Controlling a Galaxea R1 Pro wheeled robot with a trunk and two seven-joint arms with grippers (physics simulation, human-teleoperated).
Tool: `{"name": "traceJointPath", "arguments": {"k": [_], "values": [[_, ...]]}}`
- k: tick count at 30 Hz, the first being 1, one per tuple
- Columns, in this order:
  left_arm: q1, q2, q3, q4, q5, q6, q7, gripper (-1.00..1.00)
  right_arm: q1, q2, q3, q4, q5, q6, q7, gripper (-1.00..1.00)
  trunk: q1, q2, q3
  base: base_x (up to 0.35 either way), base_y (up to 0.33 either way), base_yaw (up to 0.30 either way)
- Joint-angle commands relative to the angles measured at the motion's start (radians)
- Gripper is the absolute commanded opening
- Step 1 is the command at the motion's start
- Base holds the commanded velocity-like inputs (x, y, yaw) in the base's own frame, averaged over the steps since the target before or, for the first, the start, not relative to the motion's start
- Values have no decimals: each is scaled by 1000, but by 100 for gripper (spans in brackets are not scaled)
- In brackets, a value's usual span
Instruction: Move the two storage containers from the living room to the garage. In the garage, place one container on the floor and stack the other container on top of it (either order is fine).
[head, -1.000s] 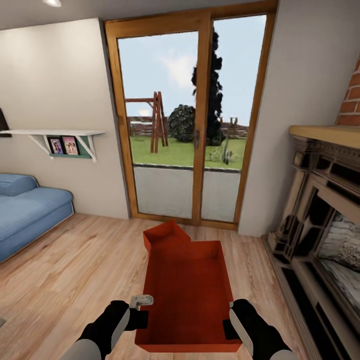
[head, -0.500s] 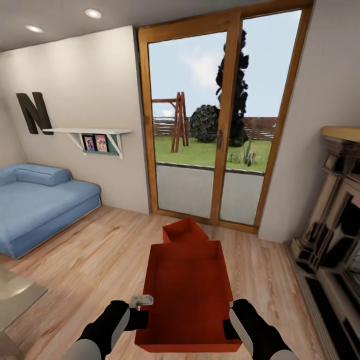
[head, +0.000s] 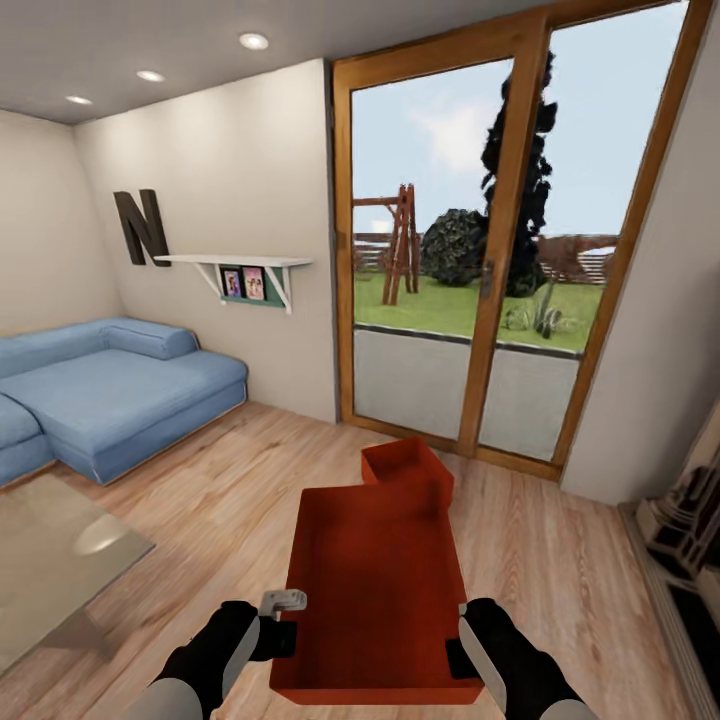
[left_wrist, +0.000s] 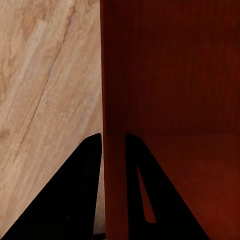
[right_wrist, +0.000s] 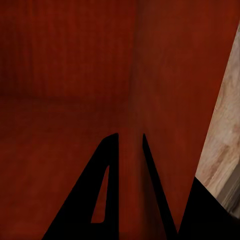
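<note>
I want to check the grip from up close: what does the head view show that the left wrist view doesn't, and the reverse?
Head view alone: the second container on the wood floor, the sofa, the glass doors and the right gripper on the right wall of the held container.

Left wrist view alone: the left gripper with one finger on each side of the thin wall.

Both: the held container and wood floor.

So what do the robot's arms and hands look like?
Both arms are pale grey near the robot, then black toward the wrists. The left gripper has a light grey metal piece on top. The right gripper has a pale grey strip along it. Up close, the fingers are flat black wedges.
</note>
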Motion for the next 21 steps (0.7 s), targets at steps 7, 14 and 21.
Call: {"name": "traceJointPath", "arguments": {"k": [7,14,21], "values": [[0,-2,2,1,14,7,-3,-100,-1,13,1,-6,-62,-9,-4,-100,0,-1,-1,-6,0,276],[0,-2,1,0,14,7,-3,-100,-1,13,1,-6,-62,-9,-4,-100,0,-1,-1,0,0,276],[0,-2,1,1,14,7,-3,-100,-1,13,1,-6,-62,-9,-4,-100,0,-1,-1,0,0,276]]}}
